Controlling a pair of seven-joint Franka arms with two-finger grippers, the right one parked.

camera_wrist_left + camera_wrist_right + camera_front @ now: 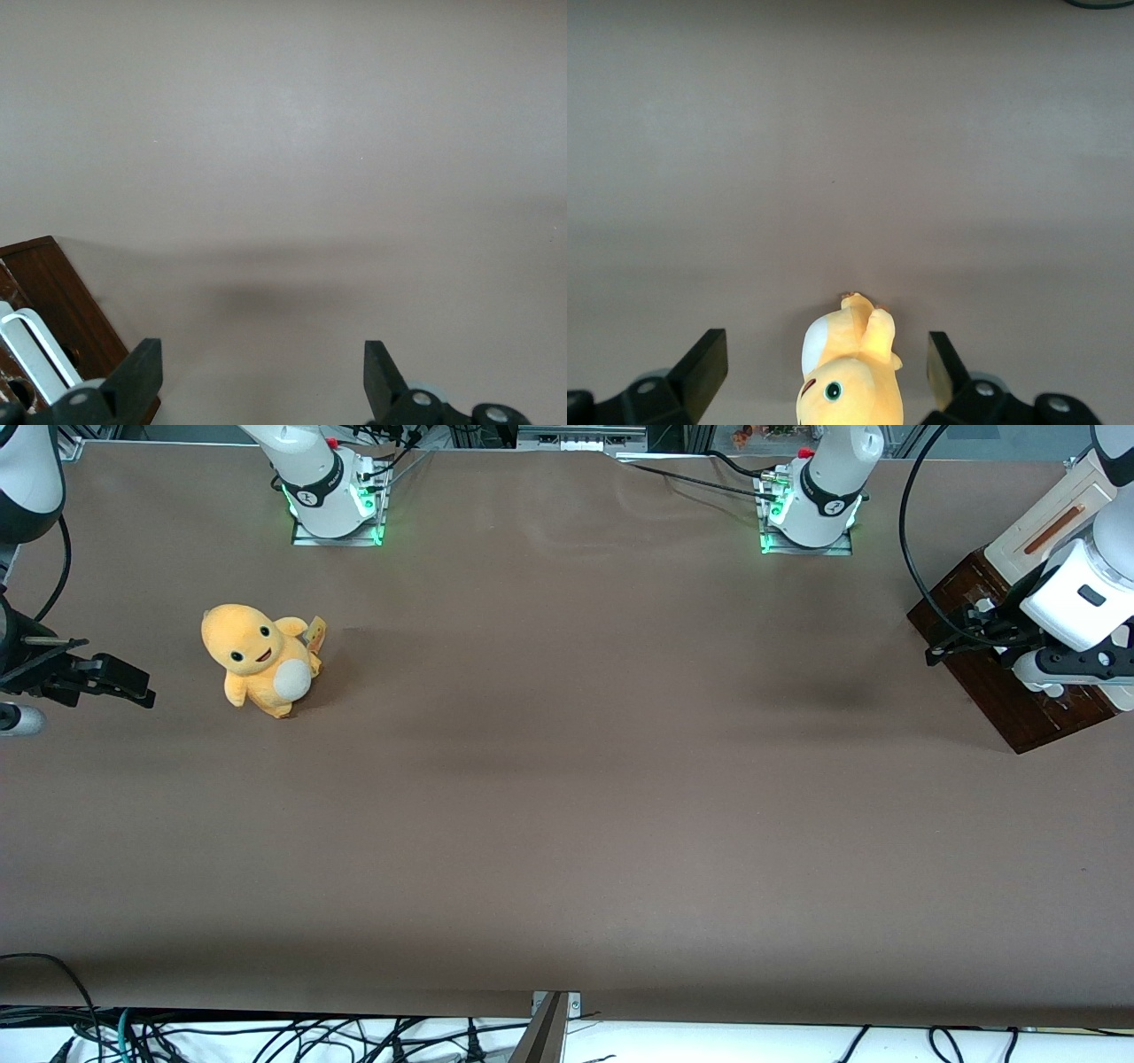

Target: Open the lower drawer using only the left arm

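The lower drawer (1005,691) is a dark brown wooden front on the cream cabinet (1032,527), toward the working arm's end of the table. None of its pale inside shows. The left arm (1085,593) reaches over it. The left arm's gripper (961,638) hangs high over the drawer front's edge. In the left wrist view the gripper (261,367) is open and empty over bare table. One finger (137,372) is high over the drawer's corner (62,305), not around its white bar handle (31,350).
A yellow plush toy (260,658) sits toward the parked arm's end of the table, also in the right wrist view (850,372). The cream panel's orange-brown handle (1054,529) is above the drawer. Two green-lit arm bases (335,505) (811,509) stand farthest from the front camera.
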